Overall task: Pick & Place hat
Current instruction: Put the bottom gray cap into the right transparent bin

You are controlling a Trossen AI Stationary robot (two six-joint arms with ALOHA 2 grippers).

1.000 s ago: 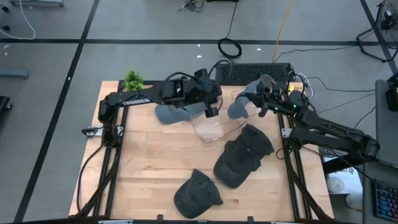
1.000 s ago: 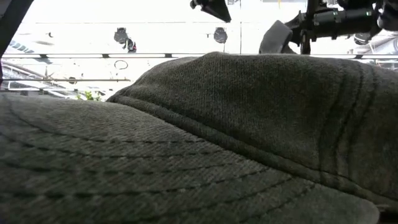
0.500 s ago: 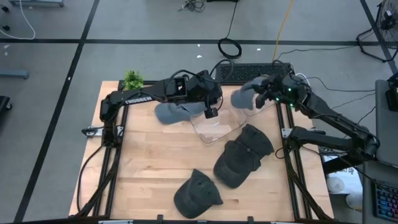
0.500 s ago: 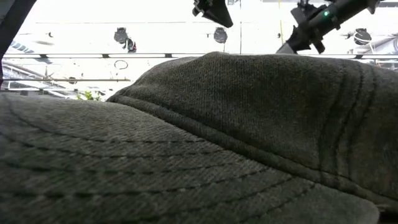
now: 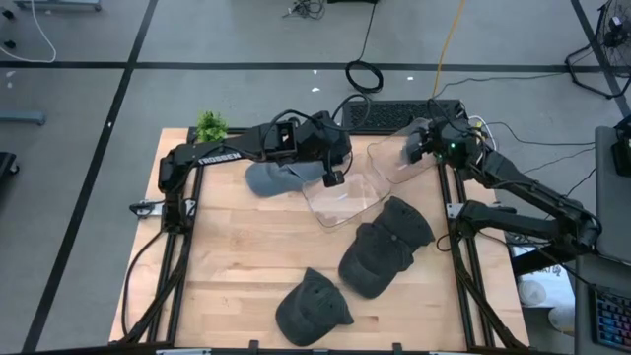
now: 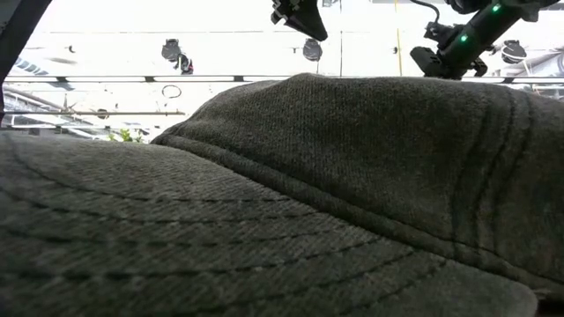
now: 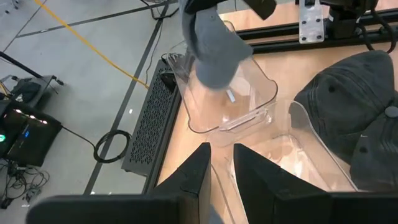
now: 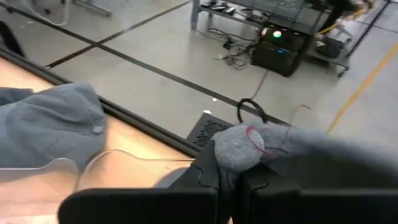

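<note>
Two clear plastic bins [image 5: 345,202], one pale grey hat [image 7: 211,53] going in.

My right gripper [image 7: 214,6], clamped on that hat, hangs over the far bin [image 7: 227,93]; I'd lower before releasing. Left gripper [image 7: 221,168], fingers slightly apart, empty, beside the near bin.
</note>
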